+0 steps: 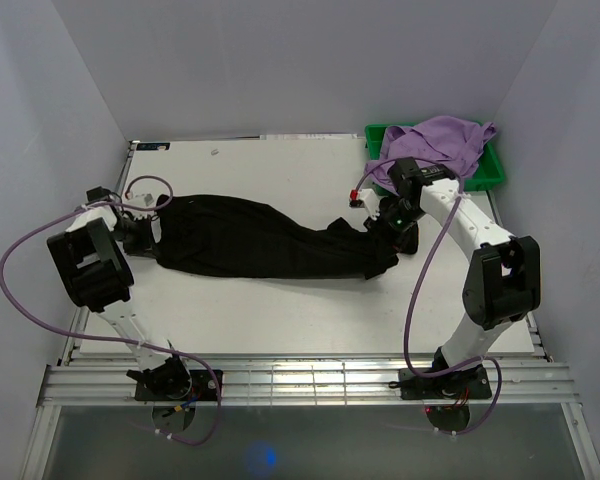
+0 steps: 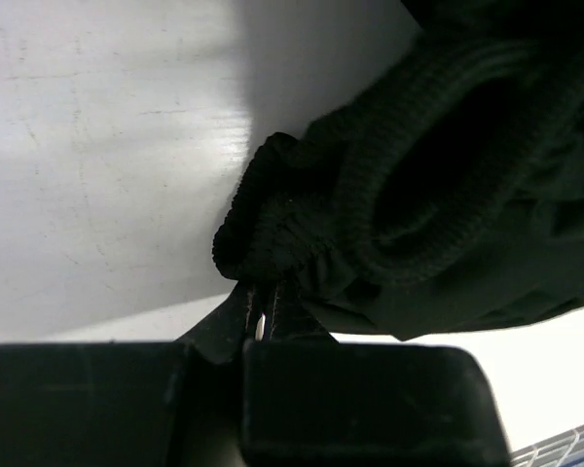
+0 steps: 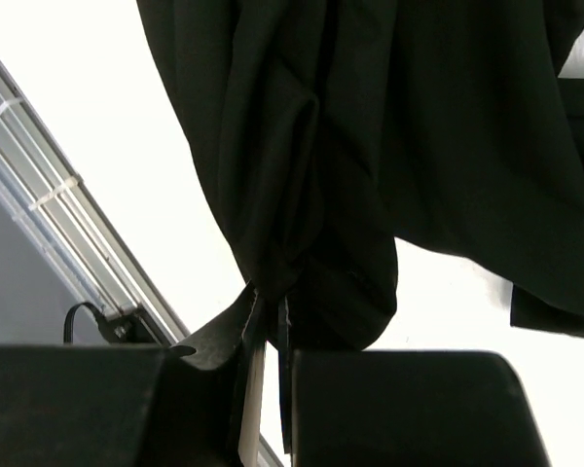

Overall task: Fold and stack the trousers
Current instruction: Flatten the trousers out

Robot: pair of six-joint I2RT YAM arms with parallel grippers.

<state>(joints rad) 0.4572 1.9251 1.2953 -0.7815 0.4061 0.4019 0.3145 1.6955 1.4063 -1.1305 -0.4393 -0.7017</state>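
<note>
Bin, green, upper right, holds crumpled lilac garment; my left gripper and right gripper each pinch soft black trousers.

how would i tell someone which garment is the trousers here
Look at the white table; stretched across its middle lie the trousers. They are long and black, unlike the lilac garment heaped in the green bin at the far right corner.

The table is lit brightly from above. A soft shadow is cast just beside the trousers in the left wrist view; around them in the right wrist view, the surface is overexposed. Fabric detail is lost in black.
</note>
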